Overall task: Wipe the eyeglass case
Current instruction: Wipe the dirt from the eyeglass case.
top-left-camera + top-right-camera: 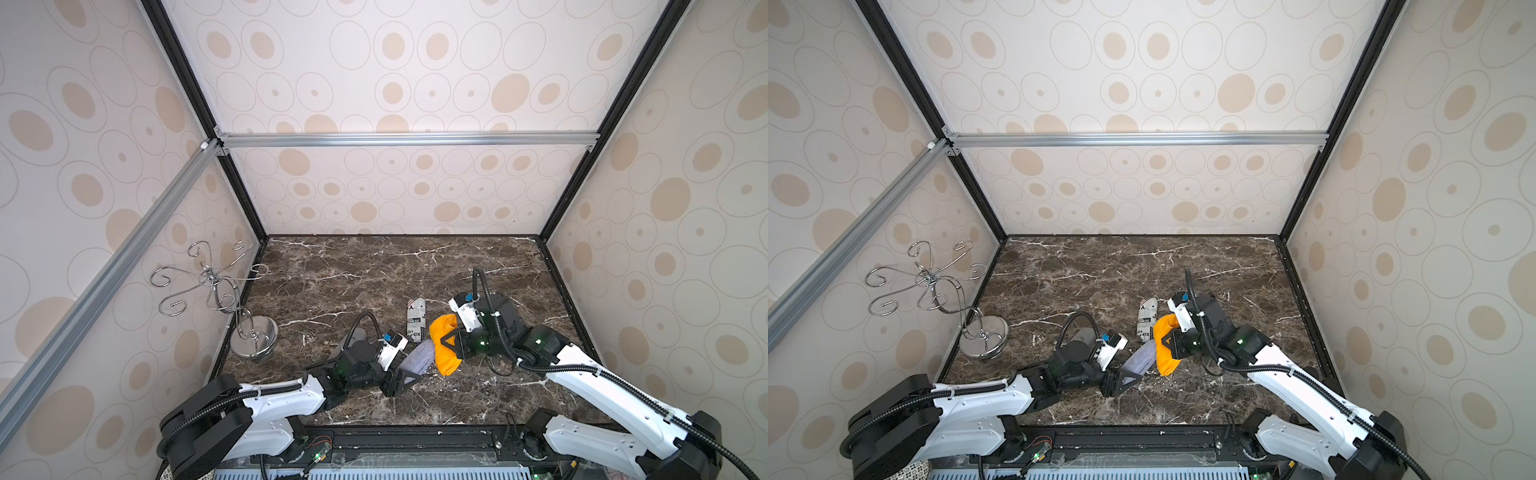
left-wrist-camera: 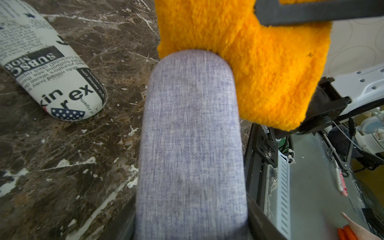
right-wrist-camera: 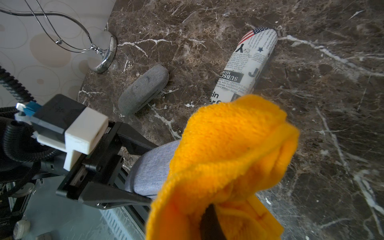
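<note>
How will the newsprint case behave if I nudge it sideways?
It may well roll or rock: the newsprint case is long and rounded and lies loose on the table. It is likely stiff, since it holds its domed shape with nothing supporting it. Its smooth printed cover could slide easily on the polished marble, so push gently.

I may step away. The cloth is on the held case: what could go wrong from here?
The left fingers grip the lilac case by one end only; the cloth pressing its free end could lever it loose.
The cloth is bunched in the right fingers, so wiping may miss much of the case.
The newspaper case lies close by; a wide stroke might knock it.
</note>
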`<state>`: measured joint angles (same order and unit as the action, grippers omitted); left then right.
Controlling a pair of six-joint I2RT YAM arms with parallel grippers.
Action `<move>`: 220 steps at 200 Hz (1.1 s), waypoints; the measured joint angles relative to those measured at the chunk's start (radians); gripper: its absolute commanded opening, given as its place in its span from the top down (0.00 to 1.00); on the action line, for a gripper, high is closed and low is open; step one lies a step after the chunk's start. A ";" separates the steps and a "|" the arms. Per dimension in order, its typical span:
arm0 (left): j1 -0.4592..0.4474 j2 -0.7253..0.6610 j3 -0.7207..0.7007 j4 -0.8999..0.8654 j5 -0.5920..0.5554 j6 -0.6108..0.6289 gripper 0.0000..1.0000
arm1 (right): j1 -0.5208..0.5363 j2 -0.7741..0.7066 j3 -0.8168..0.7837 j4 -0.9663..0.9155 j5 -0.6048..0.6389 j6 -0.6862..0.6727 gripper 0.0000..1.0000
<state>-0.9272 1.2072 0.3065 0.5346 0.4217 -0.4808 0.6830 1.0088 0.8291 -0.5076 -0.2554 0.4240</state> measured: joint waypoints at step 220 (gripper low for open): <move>0.000 -0.037 -0.041 0.003 0.087 0.157 0.51 | -0.005 -0.080 -0.059 -0.029 -0.060 -0.112 1.00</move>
<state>-0.9272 1.1698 0.2653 0.5377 0.5091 -0.3241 0.6781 0.9287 0.7704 -0.5369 -0.3153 0.3122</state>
